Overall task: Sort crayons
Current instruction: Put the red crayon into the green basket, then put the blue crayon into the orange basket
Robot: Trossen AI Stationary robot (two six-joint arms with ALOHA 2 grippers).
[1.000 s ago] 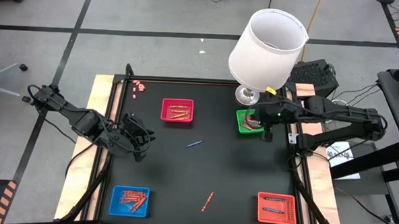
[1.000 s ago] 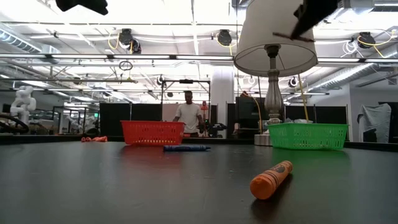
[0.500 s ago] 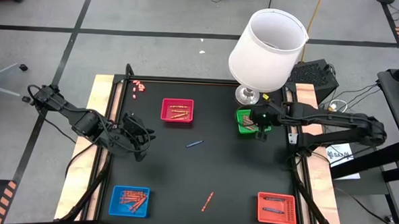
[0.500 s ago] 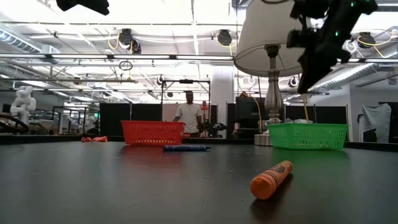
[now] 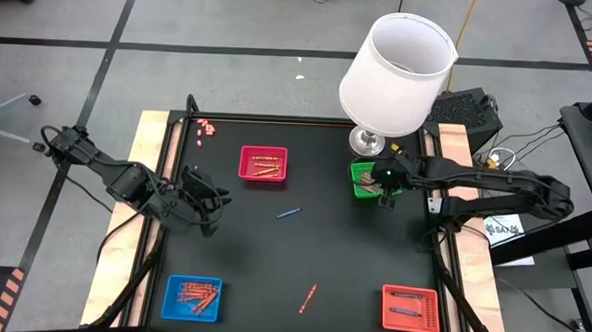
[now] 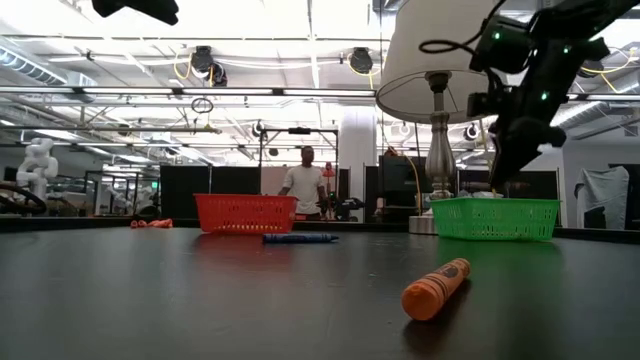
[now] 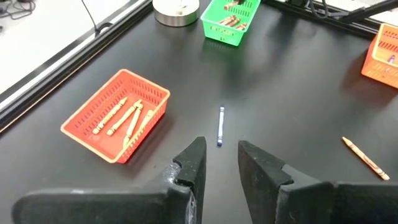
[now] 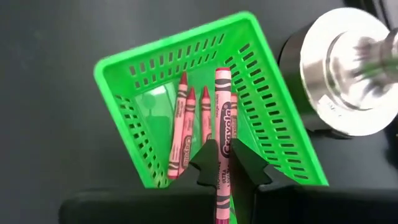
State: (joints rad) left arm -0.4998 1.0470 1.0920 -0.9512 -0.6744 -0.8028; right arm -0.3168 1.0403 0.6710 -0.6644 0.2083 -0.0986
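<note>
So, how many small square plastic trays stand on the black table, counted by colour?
red square plastic tray: 1
green square plastic tray: 1
blue square plastic tray: 1
orange-red square plastic tray: 1
Total: 4 trays

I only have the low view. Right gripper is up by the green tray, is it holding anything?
Observer: Yes, the right gripper is shut on a pink crayon, above the green tray.
Operator: Tray empty?
Observer: No, crayons already lie in it, including a red crayon.
Operator: Left gripper?
Observer: The left gripper hangs empty, jaws apart, at the table's left side, facing the blue crayon.
</note>
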